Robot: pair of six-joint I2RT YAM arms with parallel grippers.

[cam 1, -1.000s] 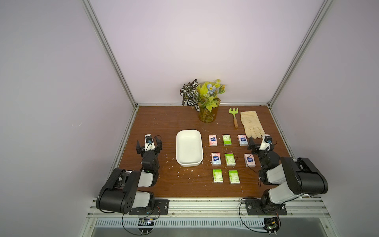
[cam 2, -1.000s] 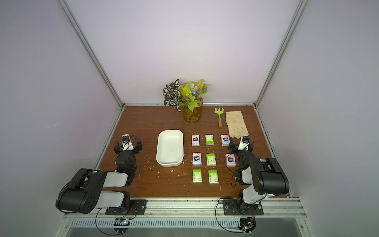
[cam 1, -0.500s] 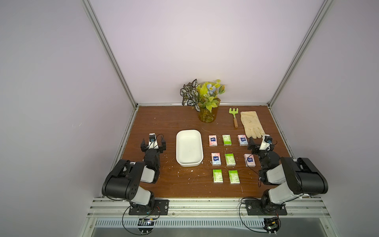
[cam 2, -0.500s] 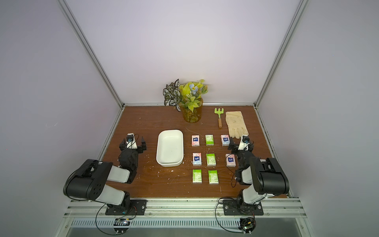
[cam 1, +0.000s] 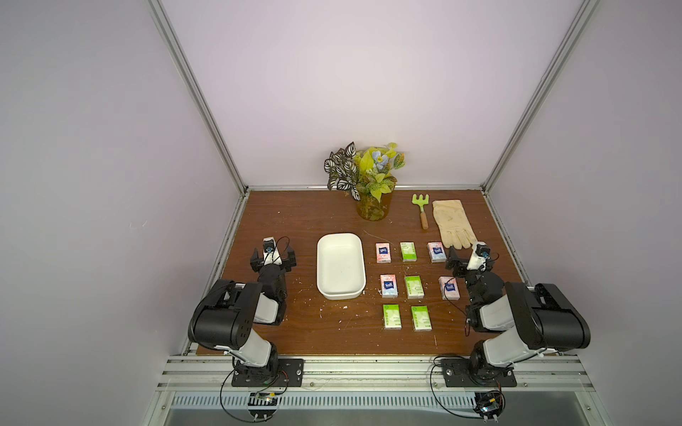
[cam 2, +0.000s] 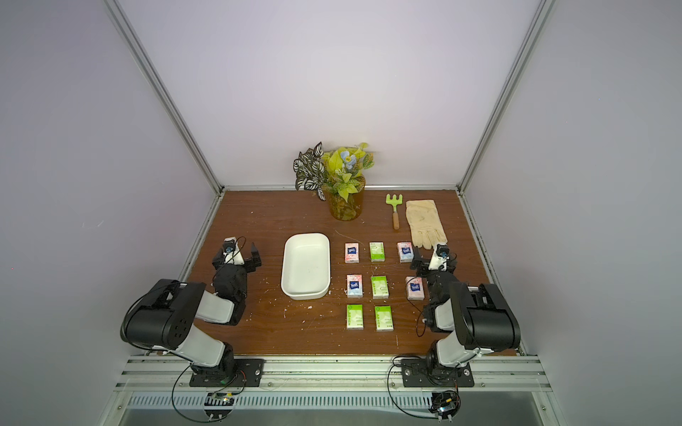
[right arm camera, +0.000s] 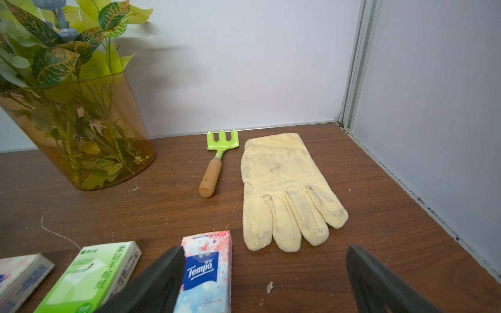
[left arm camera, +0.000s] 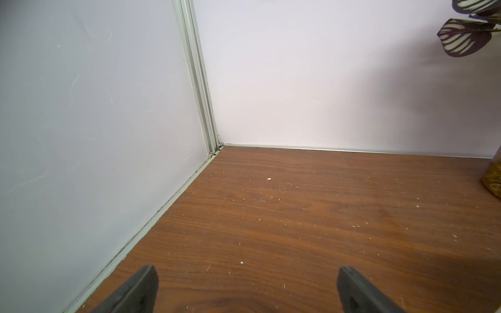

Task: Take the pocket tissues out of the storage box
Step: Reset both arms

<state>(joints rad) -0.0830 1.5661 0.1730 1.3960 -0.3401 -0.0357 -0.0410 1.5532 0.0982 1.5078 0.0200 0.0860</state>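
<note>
The storage box (cam 1: 340,271) (cam 2: 305,266), a shallow white tub, sits left of centre with nothing in it. Several pocket tissues lie flat on the wood in rows to its right, pink ones (cam 1: 383,252) (cam 2: 351,252) mixed with green ones (cam 1: 413,287) (cam 2: 379,287). My left gripper (cam 1: 273,254) (cam 2: 236,256) (left arm camera: 246,273) hovers open and empty left of the box, facing the back corner. Open too, my right gripper (cam 1: 470,260) (cam 2: 433,260) (right arm camera: 265,252) hovers above the table near the back-right pink packet (right arm camera: 207,268), not touching it; a green packet (right arm camera: 97,273) is further off.
A plant in an amber vase (cam 1: 372,184) (right arm camera: 78,130) stands at the back. A small green rake (cam 1: 422,210) (right arm camera: 217,160) and a pale yellow glove (cam 1: 452,223) (right arm camera: 284,189) lie at the back right. Walls close off three sides.
My left arm has swung a little to the right, toward the box, and settled. The right arm, the box and the packets have stayed put.
</note>
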